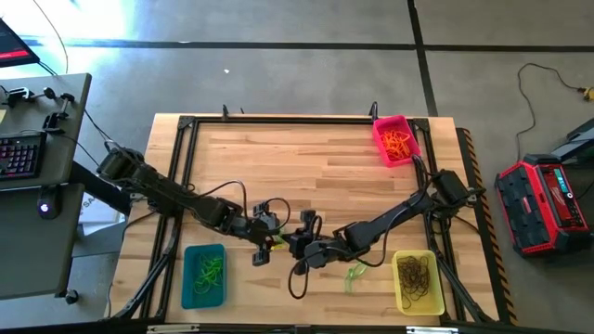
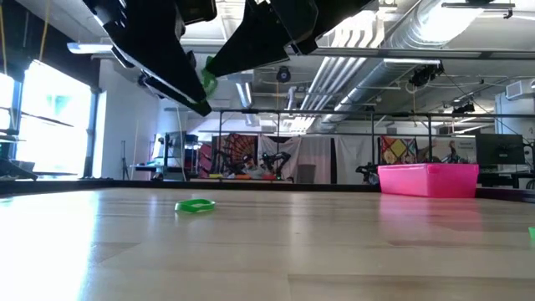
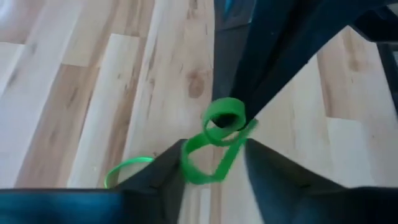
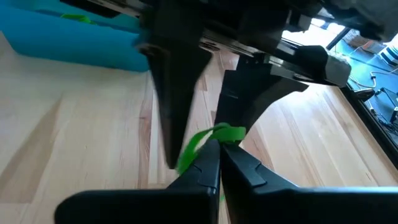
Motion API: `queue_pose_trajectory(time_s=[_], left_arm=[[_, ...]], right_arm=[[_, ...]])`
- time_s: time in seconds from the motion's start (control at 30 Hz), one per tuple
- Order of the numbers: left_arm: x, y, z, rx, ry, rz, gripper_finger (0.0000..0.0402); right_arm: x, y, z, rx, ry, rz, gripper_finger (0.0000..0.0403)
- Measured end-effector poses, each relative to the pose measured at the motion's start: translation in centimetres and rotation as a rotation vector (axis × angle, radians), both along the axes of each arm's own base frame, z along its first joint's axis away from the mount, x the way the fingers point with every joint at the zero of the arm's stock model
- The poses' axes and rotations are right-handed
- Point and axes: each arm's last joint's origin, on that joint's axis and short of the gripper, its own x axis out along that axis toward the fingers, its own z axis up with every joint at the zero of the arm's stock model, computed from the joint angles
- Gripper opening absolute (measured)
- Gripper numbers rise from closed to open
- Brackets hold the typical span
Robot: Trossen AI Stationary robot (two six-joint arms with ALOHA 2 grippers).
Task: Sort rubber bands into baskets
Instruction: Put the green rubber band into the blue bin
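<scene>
So the wooden table (image 1: 316, 167) has three little baskets on it. The teal basket (image 1: 203, 275) sits near the front edge on the left arm's side with a tangle of bright green bands (image 1: 210, 272) inside; the yellow basket (image 1: 419, 281) is at the front on the right arm's side, holding a heap of dark brown bands (image 1: 417, 275); and the pink basket (image 1: 395, 139) is off at the far right corner with orange bands (image 1: 399, 143) in it. Both arms meet in the middle near the front edge, between teal and yellow. The right gripper (image 4: 219, 144) has its fingers pressed together, pinching a green rubber band (image 4: 211, 139) up in the air above the wood. The left gripper (image 3: 214, 163) is right there too, fingers spread, with the twisted loops of that same band hanging in the gap between them; I honestly can't tell if either finger actually touches it. Another green band (image 1: 355, 273) lies loose on the table just beside the yellow basket, and one more (image 2: 195, 205) shows flat on the wood from the low camera. From that low angle only the pink basket's wall is visible, its contents hidden, and the arms are cut off at the top of the picture.
</scene>
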Motion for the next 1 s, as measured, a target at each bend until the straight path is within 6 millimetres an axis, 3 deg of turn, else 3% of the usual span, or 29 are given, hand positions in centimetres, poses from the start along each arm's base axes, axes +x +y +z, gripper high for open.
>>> queue_pose_trajectory(time_s=[0.23, 0.4, 0.6, 0.77, 1.0], left_arm=[[0.1, 0.5, 0.0, 0.041, -0.004, 0.022, 0.0012], [-0.1, 0.6, -0.2, 0.068, 0.025, 0.017, 0.0011], [-1.2, 0.3, -0.4, 0.080, 0.117, -0.044, 0.0003], [-3.2, -0.6, 0.9, 0.081, 0.199, -0.133, 0.0003], [-6.2, -2.4, 3.3, 0.020, 0.293, -0.182, 0.0003]], right_arm=[[0.0, 0.0, 0.0, 0.000, 0.000, 0.000, 0.0000], [-0.1, 0.0, -0.2, 0.013, 0.013, -0.012, 0.0011], [-0.2, -0.1, -0.3, 0.041, 0.019, -0.033, 0.0089], [-0.1, -0.6, -0.3, 0.014, 0.003, -0.087, 0.0154], [0.1, -1.2, -0.2, 0.003, 0.000, -0.115, 0.0169]])
